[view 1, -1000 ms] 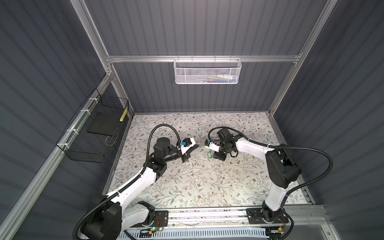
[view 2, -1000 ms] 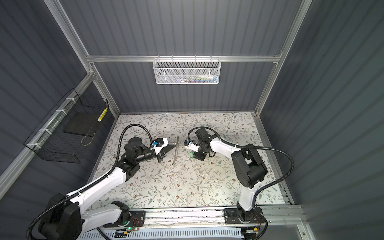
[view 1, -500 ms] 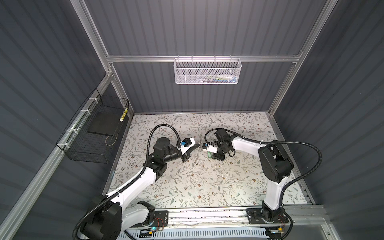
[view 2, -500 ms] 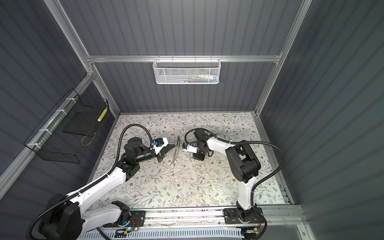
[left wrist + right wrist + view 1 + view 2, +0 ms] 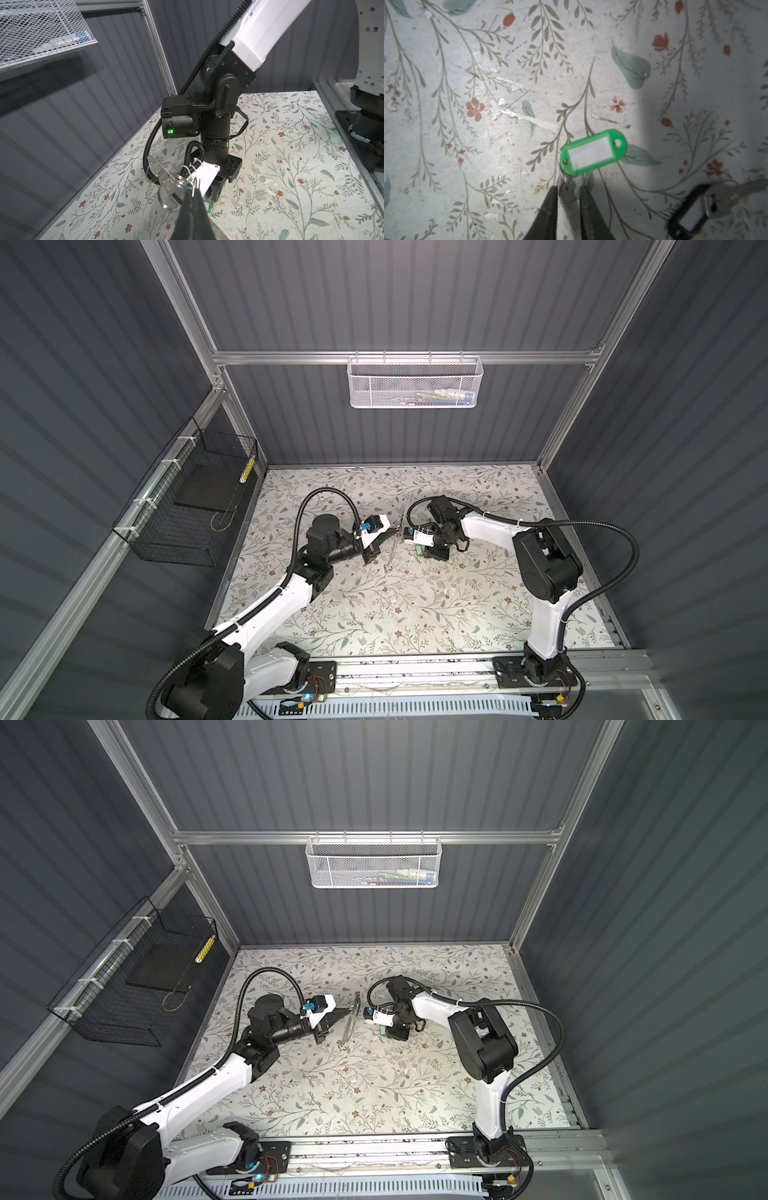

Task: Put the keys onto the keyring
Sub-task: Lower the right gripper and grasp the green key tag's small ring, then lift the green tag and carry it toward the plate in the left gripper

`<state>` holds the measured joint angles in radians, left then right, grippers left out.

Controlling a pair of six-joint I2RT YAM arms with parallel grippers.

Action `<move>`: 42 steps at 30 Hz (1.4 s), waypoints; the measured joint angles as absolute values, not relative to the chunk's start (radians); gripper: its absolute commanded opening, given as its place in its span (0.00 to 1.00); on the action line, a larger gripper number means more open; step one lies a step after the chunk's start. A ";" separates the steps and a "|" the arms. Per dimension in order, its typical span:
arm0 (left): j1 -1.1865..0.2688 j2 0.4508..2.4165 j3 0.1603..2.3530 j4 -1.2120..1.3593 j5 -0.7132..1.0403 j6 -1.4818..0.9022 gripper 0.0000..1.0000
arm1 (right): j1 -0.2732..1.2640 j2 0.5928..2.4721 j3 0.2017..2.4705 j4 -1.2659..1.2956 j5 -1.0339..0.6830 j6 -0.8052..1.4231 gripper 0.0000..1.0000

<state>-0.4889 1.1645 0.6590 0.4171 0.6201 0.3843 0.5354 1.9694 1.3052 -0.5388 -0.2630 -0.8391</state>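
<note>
The keyring lies on the flowered table: a green tag [image 5: 592, 152] with a white label window, joined to a thin metal ring [image 5: 566, 176]. The tag also shows as a green speck in both top views [image 5: 419, 551] [image 5: 382, 1031]. My right gripper [image 5: 568, 197] points down at it, open, with the thin ring standing in the gap between its fingers. My left gripper [image 5: 392, 533] [image 5: 192, 192] is shut on the keys [image 5: 155, 168], which hang from a large metal ring [image 5: 166, 204] above the table, just left of the right gripper. A blurred black-headed key [image 5: 695, 209] shows at the right wrist view's edge.
A white mesh basket [image 5: 415, 381] hangs on the back wall and a black wire basket [image 5: 187, 510] on the left wall. The arms' base rail [image 5: 415, 668] runs along the table's front edge. The two grippers stand close together mid-table.
The right arm has shifted left toward the left gripper and its elbow swung in. Its jaws have narrowed around the thin ring. The left arm has held still.
</note>
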 measured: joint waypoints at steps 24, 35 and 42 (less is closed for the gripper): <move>-0.487 1.167 0.658 0.429 0.620 0.384 0.00 | 0.542 2.011 1.350 -0.581 -0.262 -0.871 0.19; -0.487 1.172 0.648 0.443 0.620 0.384 0.00 | 0.546 2.012 1.353 -0.588 -0.261 -0.888 0.09; -0.487 1.172 0.648 0.443 0.620 0.384 0.00 | 0.547 2.012 1.353 -0.593 -0.263 -0.896 0.01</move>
